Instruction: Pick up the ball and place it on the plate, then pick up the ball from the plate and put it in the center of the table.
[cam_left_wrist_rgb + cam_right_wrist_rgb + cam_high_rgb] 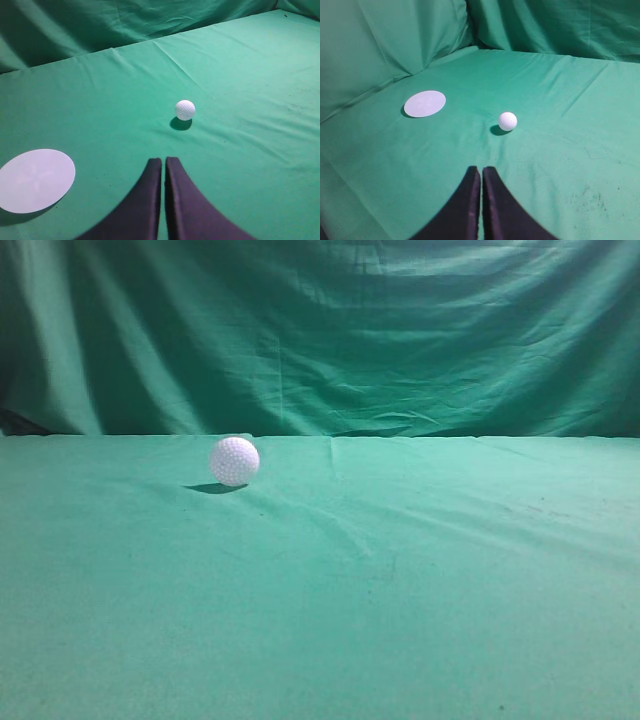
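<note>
The white dimpled ball rests on the green cloth table, left of the middle in the exterior view. It also shows in the left wrist view and the right wrist view. A flat white round plate lies on the cloth, to the left of the ball; the right wrist view shows it too. My left gripper is shut and empty, well short of the ball. My right gripper is shut and empty, also short of the ball. Neither gripper shows in the exterior view.
A darker green cloth backdrop hangs behind the table and wraps round its sides. The table cloth has shallow wrinkles and a few dark specks.
</note>
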